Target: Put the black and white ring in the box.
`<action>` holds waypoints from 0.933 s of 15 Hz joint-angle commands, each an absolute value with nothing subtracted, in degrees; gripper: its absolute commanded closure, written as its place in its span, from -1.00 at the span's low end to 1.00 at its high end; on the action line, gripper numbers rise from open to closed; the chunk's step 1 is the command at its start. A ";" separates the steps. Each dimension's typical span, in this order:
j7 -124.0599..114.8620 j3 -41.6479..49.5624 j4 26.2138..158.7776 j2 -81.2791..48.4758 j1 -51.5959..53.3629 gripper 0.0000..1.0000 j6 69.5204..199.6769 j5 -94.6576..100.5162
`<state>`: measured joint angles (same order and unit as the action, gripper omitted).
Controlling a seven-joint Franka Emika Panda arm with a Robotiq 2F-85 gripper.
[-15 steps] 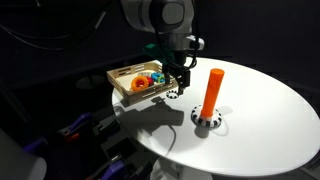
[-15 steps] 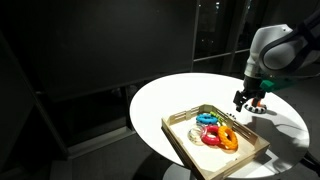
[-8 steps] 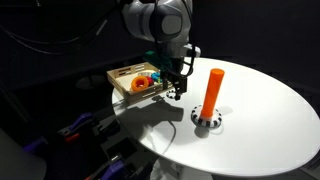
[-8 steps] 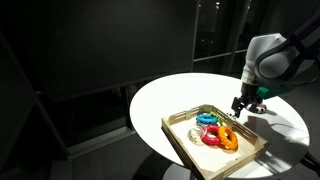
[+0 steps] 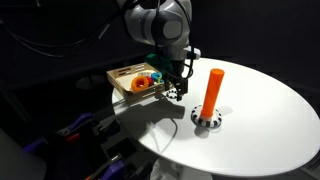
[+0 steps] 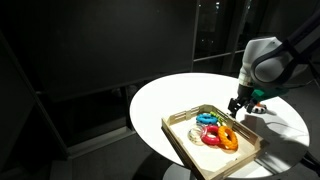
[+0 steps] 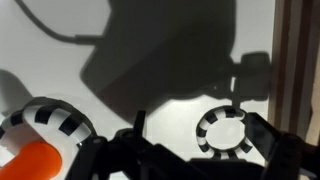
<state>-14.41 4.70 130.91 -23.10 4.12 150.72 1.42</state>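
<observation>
The black and white ring (image 7: 223,133) lies flat on the white table, just beside the box's wall (image 7: 300,60). My gripper (image 7: 197,121) is open and low over the table, with the ring between its fingers (image 7: 262,135), nearer the right one. In an exterior view the gripper (image 5: 176,91) hangs over the ring (image 5: 173,96) at the corner of the light-wood box (image 5: 124,88). It also shows in an exterior view (image 6: 237,105) at the far edge of the box (image 6: 180,140); the ring is hidden there.
The upright orange peg (image 5: 211,88) on its checkered base (image 5: 206,119) stands close by; its base shows in the wrist view (image 7: 55,120). Orange, blue and green rings (image 6: 215,132) lie in the box. The round table's edge (image 5: 150,135) is near.
The gripper has shifted a little toward the box and slightly lower. The ring has not moved.
</observation>
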 commanded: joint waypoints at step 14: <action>-38.52 9.51 127.17 -23.62 7.71 -1.00 143.18 -0.11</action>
<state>-35.10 9.56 128.64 -23.81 7.79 145.91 1.18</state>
